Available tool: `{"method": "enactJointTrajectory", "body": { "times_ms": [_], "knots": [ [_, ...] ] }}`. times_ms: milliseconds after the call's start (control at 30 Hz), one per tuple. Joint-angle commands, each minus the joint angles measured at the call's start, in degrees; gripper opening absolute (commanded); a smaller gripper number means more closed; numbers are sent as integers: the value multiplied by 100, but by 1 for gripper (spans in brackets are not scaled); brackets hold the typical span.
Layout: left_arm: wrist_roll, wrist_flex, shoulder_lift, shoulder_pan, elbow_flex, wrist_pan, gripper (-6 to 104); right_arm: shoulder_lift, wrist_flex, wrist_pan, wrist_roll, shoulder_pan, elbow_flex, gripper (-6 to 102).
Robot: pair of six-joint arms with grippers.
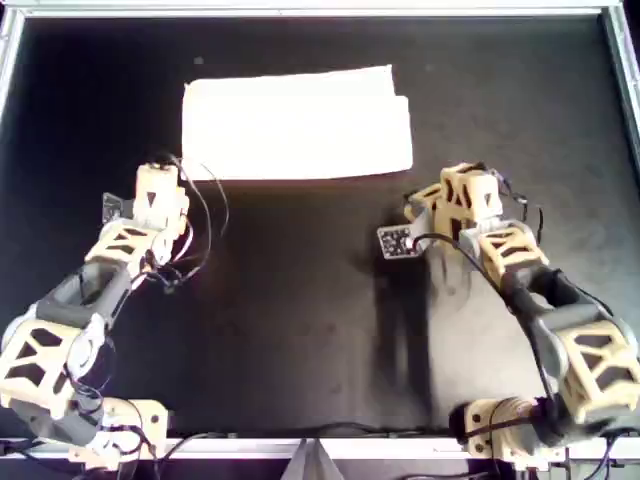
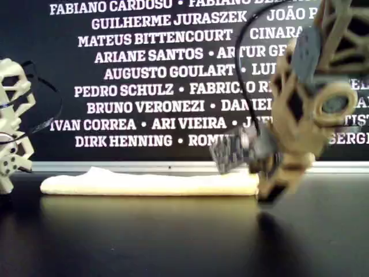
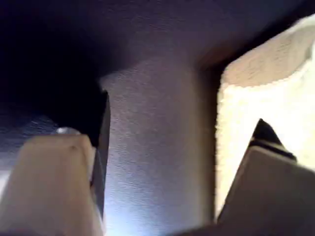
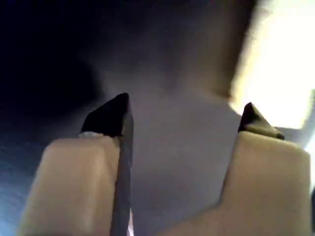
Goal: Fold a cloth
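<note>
The cloth [image 1: 300, 125] is pale yellow and lies as a flat, folded rectangle at the far middle of the black table. It shows as a low strip in the exterior view [image 2: 150, 183]. My first gripper [image 3: 179, 118] is open and empty, with the cloth's edge [image 3: 266, 83] beside one finger. My second gripper [image 4: 186, 101] is open and empty, with the cloth [image 4: 280, 64] bright and further off. In the overhead view one arm's head [image 1: 158, 188] stands by the cloth's near left corner and the other [image 1: 455, 198] by its near right corner. I cannot tell which is which.
A metal frame [image 1: 300, 10] rims the black table [image 1: 300, 320]. A black wall with white names [image 2: 144, 75] stands behind the cloth. A small patterned tag [image 1: 395, 242] hangs from the arm on the overhead view's right. Loose cables [image 1: 205, 215] trail from the other arm.
</note>
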Motion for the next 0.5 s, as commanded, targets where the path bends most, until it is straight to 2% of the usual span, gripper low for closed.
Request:
{"method": "enactJointTrajectory", "body": {
  "times_ms": [0,67,133,200,300,400,467],
  "knots": [
    [-413,-176,-53,-141,-615,35,100,-88,-193,62,18,35,-800,86],
    [-712,-176,-316,-141,-940,35,100,-246,-176,62,18,35,-1090,86],
    [-844,-176,-703,-141,-1239,35,100,-457,-176,62,18,44,-1354,86],
    [-791,-176,-1090,-141,-1477,35,100,-650,-167,141,18,53,-1591,86],
    [-782,-176,-1485,-141,-1767,35,100,-835,-44,615,18,62,-1916,86],
    [-782,-167,-1617,-141,-1986,35,99,-1055,387,940,18,211,-2294,86],
    [-782,-167,-1652,-141,-2083,35,99,-1266,642,984,18,299,-2646,86]
  ]
}}
